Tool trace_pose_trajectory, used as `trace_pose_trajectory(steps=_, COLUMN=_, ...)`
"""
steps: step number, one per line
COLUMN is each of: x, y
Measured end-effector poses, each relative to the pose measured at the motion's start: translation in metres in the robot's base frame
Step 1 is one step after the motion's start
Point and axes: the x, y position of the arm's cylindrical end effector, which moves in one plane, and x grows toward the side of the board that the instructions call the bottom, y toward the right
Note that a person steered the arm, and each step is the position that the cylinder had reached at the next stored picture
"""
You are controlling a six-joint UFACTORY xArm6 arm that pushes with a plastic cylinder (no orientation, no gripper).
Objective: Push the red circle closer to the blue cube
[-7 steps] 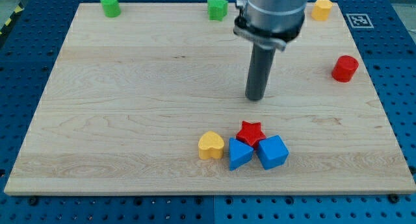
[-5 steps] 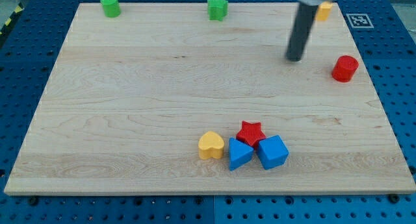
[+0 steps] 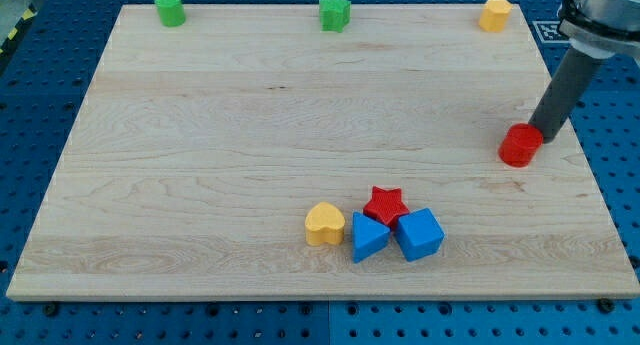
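Note:
The red circle (image 3: 520, 145) sits on the wooden board (image 3: 200, 165) near its right edge. My tip (image 3: 545, 137) touches the red circle's upper right side. The blue cube (image 3: 420, 235) lies near the view's bottom, well down and left of the red circle. A red star (image 3: 385, 203) touches the cube's upper left, and a blue triangle (image 3: 367, 237) sits against its left side.
A yellow heart (image 3: 324, 224) lies left of the blue triangle. A green cylinder (image 3: 169, 8), a green star (image 3: 334, 12) and a yellow hexagon (image 3: 494, 14) stand along the board's top edge.
My tip has swung from the board's middle to the right, behind the red circle. The red circle has slid a little down and to the left.

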Motion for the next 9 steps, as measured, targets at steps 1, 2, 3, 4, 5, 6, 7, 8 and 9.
trace_pose_trajectory(steps=1, x=0.008, y=-0.018)
trace_pose_trajectory(steps=2, x=0.019, y=-0.043)
trace_pose_trajectory(steps=3, x=0.033, y=-0.062)
trace_pose_trajectory(steps=4, x=0.062, y=-0.081)
trace_pose_trajectory(steps=5, x=0.073, y=-0.098)
trace_pose_trajectory(steps=6, x=0.031, y=-0.100)
trace_pose_trajectory(steps=7, x=0.010, y=-0.171)
trace_pose_trajectory(steps=8, x=0.010, y=-0.277)
trace_pose_trajectory(steps=9, x=0.010, y=-0.359)
